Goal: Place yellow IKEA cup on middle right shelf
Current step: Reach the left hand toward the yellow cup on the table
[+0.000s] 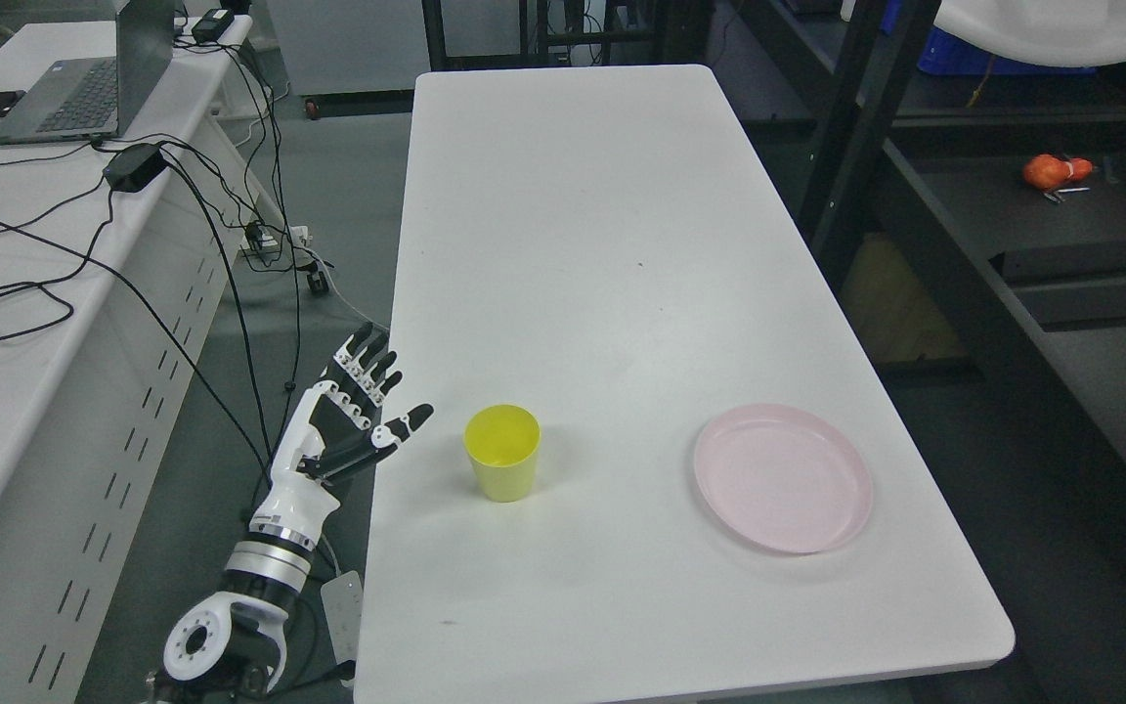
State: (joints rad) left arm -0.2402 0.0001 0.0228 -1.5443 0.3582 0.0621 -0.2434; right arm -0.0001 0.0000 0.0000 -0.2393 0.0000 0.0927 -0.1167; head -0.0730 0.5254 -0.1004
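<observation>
A white tabletop (622, 244) carries the yellow cup (502, 452), upright near its 7 o'clock edge, and a pink plate (783, 476) at 5 o'clock. The left hand (348, 416), fingers spread and empty, hovers beside the cup. Dark shelves (1061, 210) stand at 2 o'clock.

White table (612, 244), two items on top.
Yellow cup (502, 452) upright near front-left; pink plate (782, 477) front-right, well apart from cup.

Yellow cup (502, 451) upright on white table (573, 244), left hand (353, 416) spread nearby.
</observation>
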